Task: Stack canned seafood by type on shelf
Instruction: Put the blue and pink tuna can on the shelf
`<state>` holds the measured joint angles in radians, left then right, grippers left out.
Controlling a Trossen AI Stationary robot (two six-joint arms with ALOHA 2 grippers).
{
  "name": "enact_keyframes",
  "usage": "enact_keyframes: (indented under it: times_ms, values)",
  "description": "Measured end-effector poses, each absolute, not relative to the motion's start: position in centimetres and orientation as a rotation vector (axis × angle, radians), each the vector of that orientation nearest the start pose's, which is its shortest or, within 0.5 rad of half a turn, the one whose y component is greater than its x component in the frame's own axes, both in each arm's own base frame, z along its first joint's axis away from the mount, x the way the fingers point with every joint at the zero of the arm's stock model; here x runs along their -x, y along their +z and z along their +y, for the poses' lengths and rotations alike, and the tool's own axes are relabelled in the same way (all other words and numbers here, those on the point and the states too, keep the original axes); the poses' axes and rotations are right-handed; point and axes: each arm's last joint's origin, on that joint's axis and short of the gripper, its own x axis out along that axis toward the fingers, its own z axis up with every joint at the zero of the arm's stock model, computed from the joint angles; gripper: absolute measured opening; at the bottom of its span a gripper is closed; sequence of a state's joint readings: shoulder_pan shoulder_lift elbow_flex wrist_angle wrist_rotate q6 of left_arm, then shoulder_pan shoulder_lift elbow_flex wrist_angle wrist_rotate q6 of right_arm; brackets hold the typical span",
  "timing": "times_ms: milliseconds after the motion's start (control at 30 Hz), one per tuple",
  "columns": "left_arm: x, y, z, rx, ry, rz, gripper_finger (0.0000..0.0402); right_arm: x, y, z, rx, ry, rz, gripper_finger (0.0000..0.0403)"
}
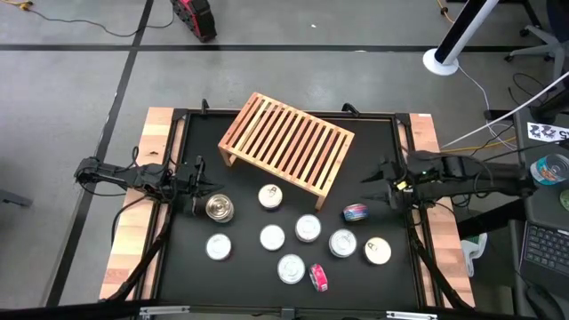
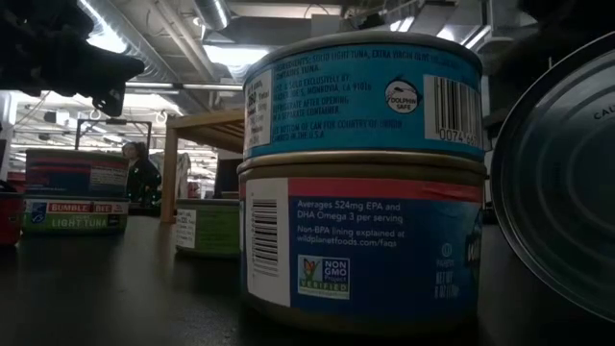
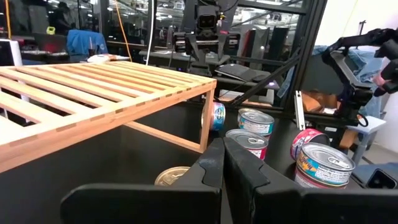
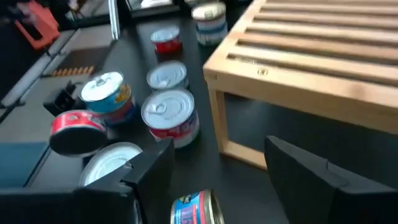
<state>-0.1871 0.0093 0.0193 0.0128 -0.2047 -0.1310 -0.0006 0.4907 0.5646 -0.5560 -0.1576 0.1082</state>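
The canned seafood (image 1: 308,228) lies scattered over the near half of the black table (image 1: 373,151), seen from above: most tins stand upright with pale lids up, one blue-labelled tin (image 1: 356,212) lies on its side toward the right, and a pink-red tin (image 1: 318,277) lies tipped near the front edge. The shelf (image 1: 286,142) stands askew at the far middle of the table, its slats bare. The left pincer (image 1: 201,187) hangs low at the left, just beside a gold-lidded tin (image 1: 219,208), its fingers clenched together on nothing. The right pincer (image 1: 377,182) hangs at the right, near the tipped blue tin, fingers spread and grasping nothing.

From table height, two tins stand stacked close to the lens, a blue one (image 2: 363,94) on a red-and-blue one (image 2: 361,240); a wooden leg of the shelf (image 2: 169,173) shows behind them.

The left wrist view shows the clenched fingers (image 3: 212,163) pressed together before the shelf's (image 3: 93,93) corner, with the gold-lidded tin (image 3: 170,176) just beyond them and several upright tins farther on.

The right wrist view shows the two fingers (image 4: 311,168) well apart, the blue tin (image 4: 196,209) on its side between them, untouched, and the shelf (image 4: 311,56) beyond.
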Motion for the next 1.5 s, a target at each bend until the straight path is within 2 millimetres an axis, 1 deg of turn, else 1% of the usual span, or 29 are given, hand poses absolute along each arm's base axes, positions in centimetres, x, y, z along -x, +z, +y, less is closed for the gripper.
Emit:
enact_keyframes:
  times_ms: [133, 300, 633, 833, 967, 1133, 1200, 1267, 1500]
  values:
    - [-9.6, 17.1, -1.2, 0.121, 0.017, -0.024, 0.0005, -12.3, 26.1, 0.5, -0.146, 0.127, 0.521, 0.0248]
    - [-9.6, 17.1, -1.2, 0.123, 0.016, -0.024, 0.0005, -13.3, 25.4, 0.5, -0.147, 0.123, 0.588, 0.0248]
    - [-9.6, 17.1, -1.2, 0.106, 0.016, -0.024, 0.0005, -15.0, 24.0, 0.2, -0.118, 0.037, 0.702, 0.0248]
    - [-9.6, 17.1, -1.2, 0.109, 0.016, -0.024, 0.0005, -15.2, 23.4, 0.1, -0.105, -0.008, 0.754, 0.0248]
    - [-9.6, 17.1, -1.2, 0.101, 0.016, -0.023, 0.0005, -14.9, 23.1, 0.1, -0.111, 0.004, 0.792, 0.0248]
    - [-9.6, 17.1, -1.2, 0.107, 0.016, -0.023, 0.0005, -14.9, 23.2, 0.3, -0.134, 0.062, 0.790, 0.0249]
    - [-9.6, 17.1, -1.2, 0.107, 0.016, -0.023, 0.0005, -15.0, 23.2, 0.4, -0.138, 0.088, 0.785, 0.0258]
    - [-9.6, 17.1, -1.2, 0.108, 0.016, -0.024, 0.0005, -14.9, 23.3, 0.4, -0.139, 0.109, 0.783, 0.0276]
    - [-9.6, 17.1, -1.2, 0.108, 0.016, -0.023, 0.0005, -15.0, 23.3, 0.7, -0.180, 0.172, 0.787, 0.0374]
